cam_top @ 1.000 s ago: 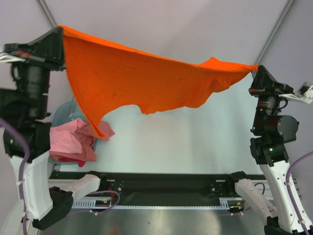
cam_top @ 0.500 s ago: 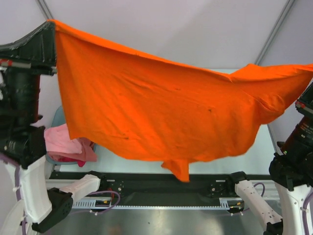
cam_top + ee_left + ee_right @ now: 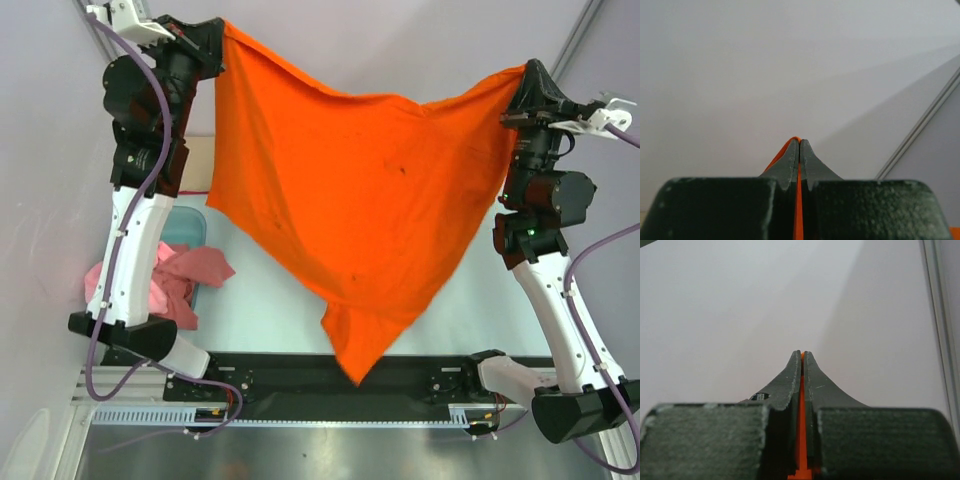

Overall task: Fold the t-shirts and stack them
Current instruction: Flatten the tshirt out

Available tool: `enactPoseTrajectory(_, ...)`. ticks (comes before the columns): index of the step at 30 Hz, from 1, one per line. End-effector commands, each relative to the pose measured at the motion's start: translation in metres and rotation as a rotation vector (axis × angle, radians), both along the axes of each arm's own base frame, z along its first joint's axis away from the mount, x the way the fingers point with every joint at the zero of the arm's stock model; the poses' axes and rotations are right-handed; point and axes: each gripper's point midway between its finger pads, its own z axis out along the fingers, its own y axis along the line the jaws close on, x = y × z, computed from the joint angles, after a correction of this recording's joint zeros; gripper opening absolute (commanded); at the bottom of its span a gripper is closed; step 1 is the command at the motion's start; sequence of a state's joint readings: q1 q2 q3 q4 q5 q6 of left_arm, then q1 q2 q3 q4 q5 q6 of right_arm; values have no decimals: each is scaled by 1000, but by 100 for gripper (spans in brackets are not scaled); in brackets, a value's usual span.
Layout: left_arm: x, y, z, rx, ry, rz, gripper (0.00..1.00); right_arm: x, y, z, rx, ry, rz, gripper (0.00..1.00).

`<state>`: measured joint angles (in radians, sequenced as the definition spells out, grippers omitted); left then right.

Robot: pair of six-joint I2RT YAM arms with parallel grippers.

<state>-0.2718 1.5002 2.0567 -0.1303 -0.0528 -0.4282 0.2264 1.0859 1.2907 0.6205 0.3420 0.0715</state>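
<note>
Left pincer (image 3: 220, 33): clenched on one upper corner of the orange t-shirt (image 3: 350, 190), raised high at the far left. In the left wrist view its fingers (image 3: 787, 162) press together with a thin strip of orange cloth pinched between them.
Right pincer (image 3: 522, 78): clenched on the opposite upper corner, high at the far right. Its own wrist view shows an orange sliver squeezed between the closed fingers (image 3: 787, 382).
Orange t-shirt: hangs spread in the air between the two arms. Its top edge sags in the middle and its lower part tapers to a point. From above, that tip overlaps the black rail (image 3: 420, 375) at the near edge of the bench (image 3: 260, 300). Whether it touches anything cannot be told.
Pink and red t-shirts (image 3: 175, 285): a crumpled heap at the left, lying in and spilling over the tub (image 3: 190, 225), well apart from both pincers.
Tub: translucent blue-green, on the bench beside the left arm, partly hidden by it.
</note>
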Motion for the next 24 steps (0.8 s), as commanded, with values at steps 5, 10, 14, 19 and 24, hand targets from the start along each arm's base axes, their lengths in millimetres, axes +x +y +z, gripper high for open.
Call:
enactPoseTrajectory(5, -69, 28, 58, -38, -189, 48, 0, -90, -21, 64, 5, -230, -34, 0)
enactPoseTrajectory(10, -101, 38, 50, -59, -203, 51, 0, -131, -26, 66, 15, -259, -5, 0)
enactPoseTrajectory(14, -159, 50, 62, -87, -275, 25, 0, -179, -34, 73, 37, -316, 23, 0)
enactPoseTrajectory(19, -212, 65, 69, -122, -341, 23, 0, -245, -42, 81, 72, -410, 88, 0)
enactPoseTrajectory(24, -250, 77, 77, -141, -393, 30, 0, -280, -48, 84, 97, -465, 124, 0)
